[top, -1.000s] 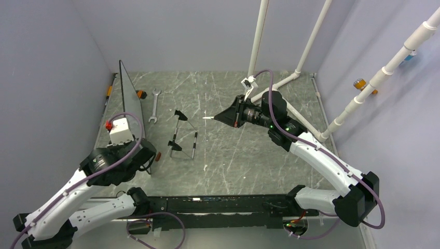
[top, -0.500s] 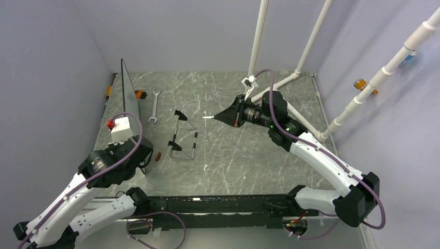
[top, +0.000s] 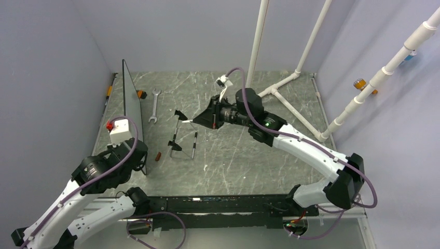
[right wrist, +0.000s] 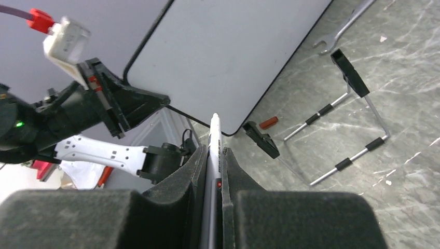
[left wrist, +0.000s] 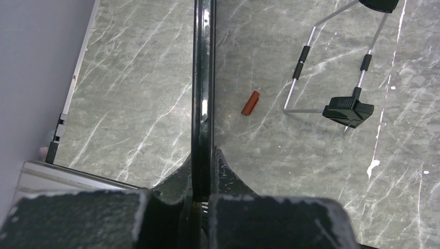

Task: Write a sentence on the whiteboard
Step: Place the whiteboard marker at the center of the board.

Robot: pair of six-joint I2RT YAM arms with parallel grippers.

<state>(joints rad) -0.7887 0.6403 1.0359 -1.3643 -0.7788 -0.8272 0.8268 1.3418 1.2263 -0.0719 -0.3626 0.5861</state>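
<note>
From above, my left fingers (top: 136,156) grip the near lower end of the whiteboard (top: 129,101). It stands on its edge at the left side of the table (top: 249,155), turned so that this view sees its grey face only as a narrow strip beside the dark rim. My right fingers (top: 205,118) reach in from the right, closed on a marker (top: 187,121). Its tip points left toward the board but is well apart from it. Between the two is a wire stand (top: 184,137). A wrench (top: 154,105) rests near the board's far end, and a small reddish piece (top: 159,155), perhaps the marker's cap, lies beside the near end.

In my left wrist view the rim runs straight up the middle, pinched between my two fingers with no gap showing. The writing face cannot be seen from here.

In my right wrist view the marker's barrel sits in the narrow slot between my fingers, which are nearly shut around it, with its tip aimed at the board's lower corner. The white face fills the upper part of the picture and is blank. I see no letter of the sentence on it.

I judge that the two grips are done and the approach is under way. All of the writing is left, beginning with bringing the tip onto the face.
</note>
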